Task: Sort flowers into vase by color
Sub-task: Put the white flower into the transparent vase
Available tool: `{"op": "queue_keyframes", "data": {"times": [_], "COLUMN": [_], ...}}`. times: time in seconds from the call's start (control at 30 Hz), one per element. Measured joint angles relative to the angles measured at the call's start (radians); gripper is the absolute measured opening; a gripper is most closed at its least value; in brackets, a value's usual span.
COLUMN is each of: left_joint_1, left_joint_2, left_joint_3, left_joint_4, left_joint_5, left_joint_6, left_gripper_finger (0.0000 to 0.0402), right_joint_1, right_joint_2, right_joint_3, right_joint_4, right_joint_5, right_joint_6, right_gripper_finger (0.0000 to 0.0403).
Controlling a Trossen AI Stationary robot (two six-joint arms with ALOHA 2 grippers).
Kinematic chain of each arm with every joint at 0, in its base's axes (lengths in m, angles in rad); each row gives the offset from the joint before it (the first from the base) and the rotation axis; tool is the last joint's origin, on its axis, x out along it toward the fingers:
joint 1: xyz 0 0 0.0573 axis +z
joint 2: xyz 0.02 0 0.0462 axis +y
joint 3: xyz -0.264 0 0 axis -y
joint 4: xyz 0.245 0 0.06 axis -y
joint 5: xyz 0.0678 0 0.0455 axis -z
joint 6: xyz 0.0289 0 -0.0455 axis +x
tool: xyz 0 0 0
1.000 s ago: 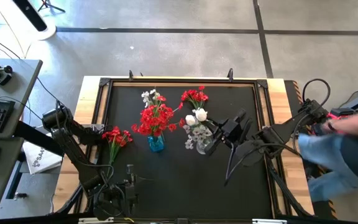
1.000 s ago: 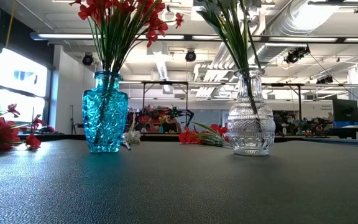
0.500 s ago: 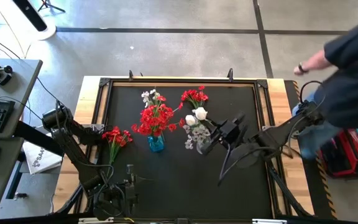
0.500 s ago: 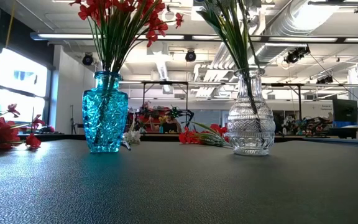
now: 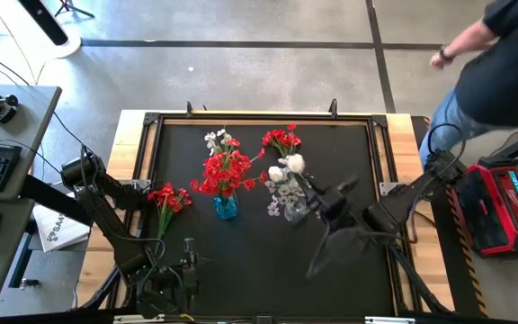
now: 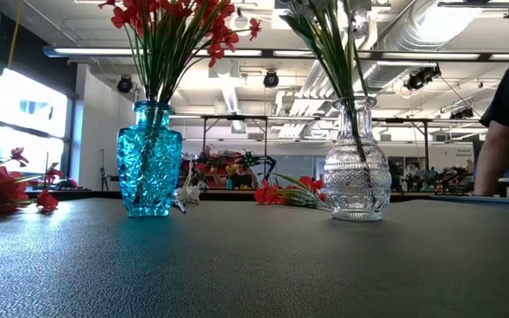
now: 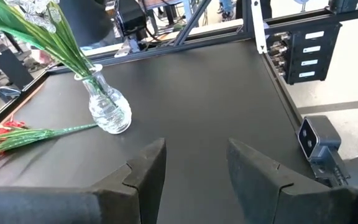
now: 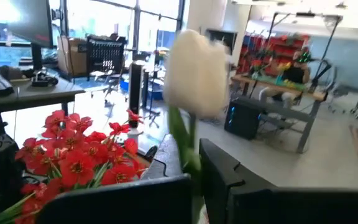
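The right gripper (image 5: pixel 324 200) hung at the clear vase's (image 5: pixel 295 209) 3 o'clock side, its fingers closed on a white flower (image 8: pixel 194 74) whose lower stem was hidden between them. Since a second earlier it had eased slightly back from the vase. The left gripper (image 7: pixel 194 168) waited at the bench's (image 5: pixel 259 261) 7 o'clock corner, fingers parted and empty.

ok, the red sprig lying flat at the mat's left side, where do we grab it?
Grip the red sprig on its bare green stem, just under the blossoms. It lies flat, blossoms toward the far edge, so come straight down with jaws across the stem. The left gripper, open, looks nearest; the right gripper is by the clear vase, holding a white flower.
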Motion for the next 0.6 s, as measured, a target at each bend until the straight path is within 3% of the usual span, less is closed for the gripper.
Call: {"op": "queue_keyframes", "data": {"times": [0.17, 0.43, 0.6], "left_joint_1": [0.0, 0.0, 0.0], "left_joint_2": [0.0, 0.0, 0.0], "left_joint_3": [0.0, 0.0, 0.0], "left_joint_4": [0.0, 0.001, 0.003], "left_joint_5": [0.0, 0.0, 0.0], "left_joint_6": [0.001, 0.0, 0.0], "left_gripper_finger": [0.0156, 0.0156, 0.0156], "right_joint_1": [0.061, 0.122, 0.121], "right_joint_2": [0.0, -0.001, -0.001], "right_joint_3": [0.0, 0.0, 0.0], "right_joint_4": [-0.08, -0.369, -0.582], "right_joint_5": [0.012, 0.003, -0.138], "right_joint_6": [0.089, 0.426, 0.666], "right_gripper_finger": [0.0, 0.0, 0.0]}}
